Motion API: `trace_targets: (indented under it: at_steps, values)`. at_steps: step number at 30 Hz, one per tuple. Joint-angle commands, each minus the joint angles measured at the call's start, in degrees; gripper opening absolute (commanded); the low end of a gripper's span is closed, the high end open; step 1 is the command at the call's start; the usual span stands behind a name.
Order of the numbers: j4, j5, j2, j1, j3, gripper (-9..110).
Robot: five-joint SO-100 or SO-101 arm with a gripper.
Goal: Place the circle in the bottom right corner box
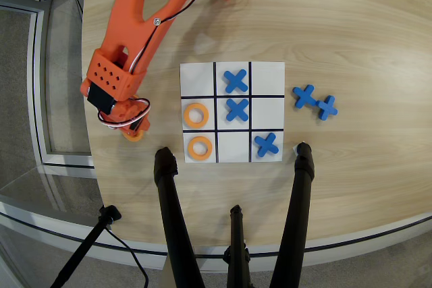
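Note:
In the overhead view my orange arm reaches down the left side of the table. Its gripper (132, 128) is left of the paper grid (233, 153), right over an orange ring (133, 135) of which only an edge shows. The arm hides the jaws. Two more rings lie on the grid, in the middle left cell (196, 115) and the lower left cell (200, 148). The grid's lower right cell holds a blue cross (266, 144). The top left cell (197, 77) and top right cell (268, 77) are plain white corner cells.
Blue crosses lie in the top middle cell (235, 80) and centre cell (237, 108). Two more crosses (315, 101) lie on the table right of the grid. Black tripod legs (169, 207) (301, 193) stand along the front edge, close to the grid.

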Motion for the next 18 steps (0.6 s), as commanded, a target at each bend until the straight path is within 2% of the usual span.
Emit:
trace_targets:
  at_steps: [1, 18]
  values:
    - [-0.53, -0.62, -0.44, 0.53, -3.08, 18]
    - [-0.53, -2.72, -4.04, 2.11, -3.96, 18]
